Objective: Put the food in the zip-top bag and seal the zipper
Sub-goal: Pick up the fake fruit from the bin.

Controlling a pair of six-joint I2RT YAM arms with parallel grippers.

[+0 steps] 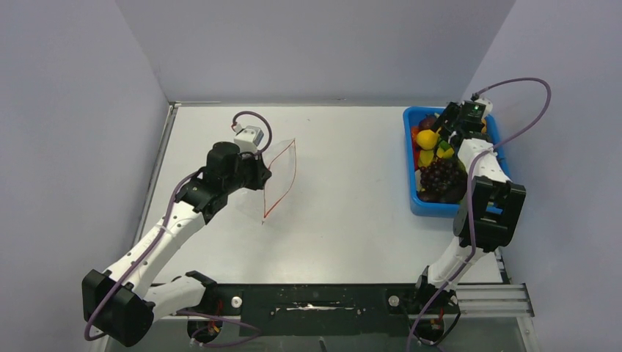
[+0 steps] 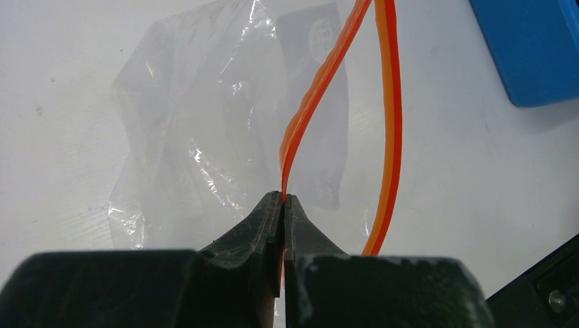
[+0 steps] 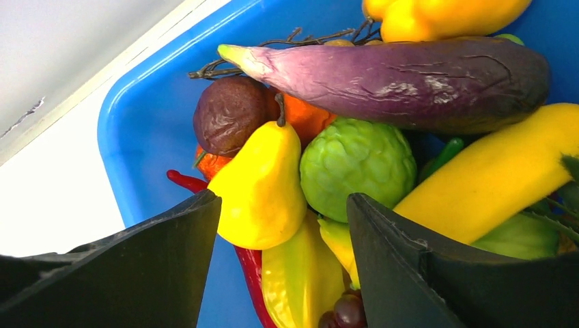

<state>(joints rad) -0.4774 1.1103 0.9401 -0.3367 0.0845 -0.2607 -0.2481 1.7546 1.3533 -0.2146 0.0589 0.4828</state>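
The clear zip-top bag (image 1: 277, 178) stands on edge at table centre-left, its mouth held apart. My left gripper (image 1: 258, 176) is shut on one side of the red zipper (image 2: 311, 116); the other lip (image 2: 390, 130) curves free to the right. The bag's crinkly body (image 2: 205, 137) hangs down below the mouth. The food fills the blue bin (image 1: 412, 158) at the right: a yellow pear (image 3: 263, 188), a green bumpy fruit (image 3: 356, 160), a purple eggplant (image 3: 410, 82), a yellow banana-like piece (image 3: 491, 181), grapes (image 1: 440, 178). My right gripper (image 3: 283, 212) is open, low over the pile, jaws either side of the pear.
The blue bin (image 2: 529, 48) also shows in the left wrist view's top right corner. A red chilli (image 3: 256, 266), a brown round fruit (image 3: 229, 113) and orange pieces lie in the bin. The table's back edge and wall run behind the bin.
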